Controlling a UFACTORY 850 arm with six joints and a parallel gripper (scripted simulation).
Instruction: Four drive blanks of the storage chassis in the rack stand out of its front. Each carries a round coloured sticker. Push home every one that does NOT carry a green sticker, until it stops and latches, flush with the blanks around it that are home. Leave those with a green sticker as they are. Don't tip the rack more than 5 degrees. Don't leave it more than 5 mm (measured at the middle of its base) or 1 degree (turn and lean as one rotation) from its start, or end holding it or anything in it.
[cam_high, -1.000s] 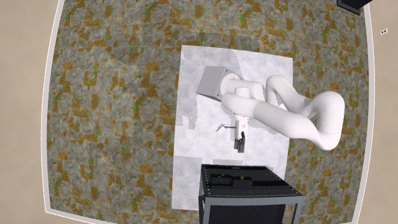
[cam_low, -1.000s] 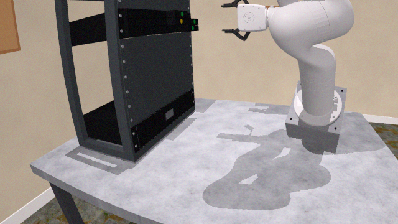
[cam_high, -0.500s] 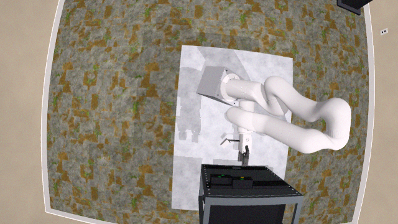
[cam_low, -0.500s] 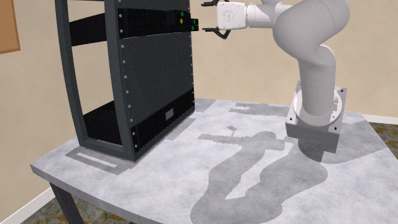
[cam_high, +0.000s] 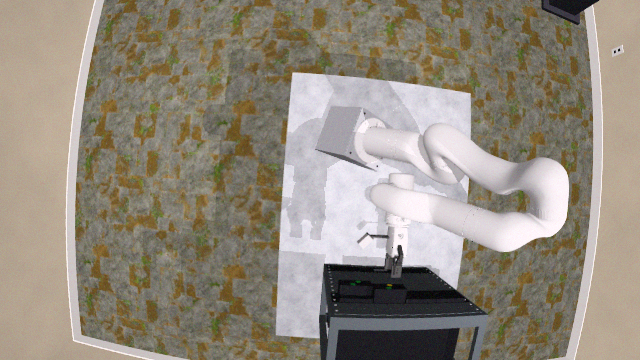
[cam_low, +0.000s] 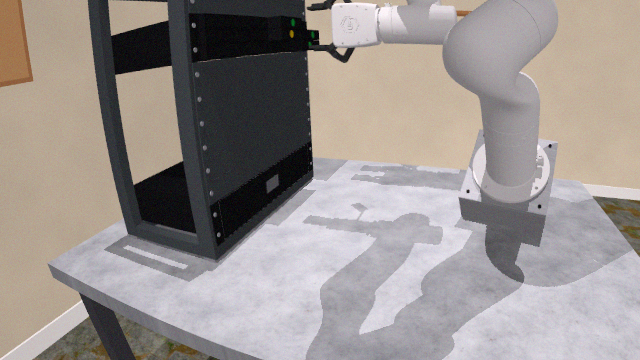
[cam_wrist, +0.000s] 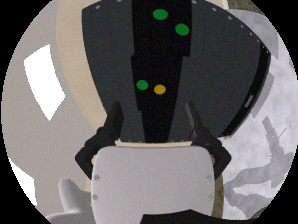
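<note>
The dark rack (cam_high: 410, 321) (cam_low: 250, 115) (cam_wrist: 105, 60) stands upright, with the black chassis (cam_low: 227, 39) (cam_wrist: 157, 127) across its upper part. A yellow sticker (cam_high: 389, 285) (cam_low: 292, 34) (cam_wrist: 159, 89) and a green sticker (cam_low: 293, 22) (cam_wrist: 142, 85) sit side by side on one pair of protruding blanks. Two more green stickers, one (cam_low: 312, 34) (cam_wrist: 182, 29) and another (cam_wrist: 160, 14), mark the other pair farther along. My gripper (cam_high: 394, 270) (cam_low: 310, 27) (cam_wrist: 153, 108) is open and empty, close to the chassis front, one finger above its level and one below. Contact cannot be told.
The rack stands on the pale table (cam_high: 300, 305) (cam_low: 360, 270). A lower black unit with a light label (cam_low: 272, 183) is at the rack's bottom. Blank panels (cam_low: 255, 105) fill the front below the chassis. The arm (cam_high: 440, 210) (cam_low: 510, 110) reaches in from its base.
</note>
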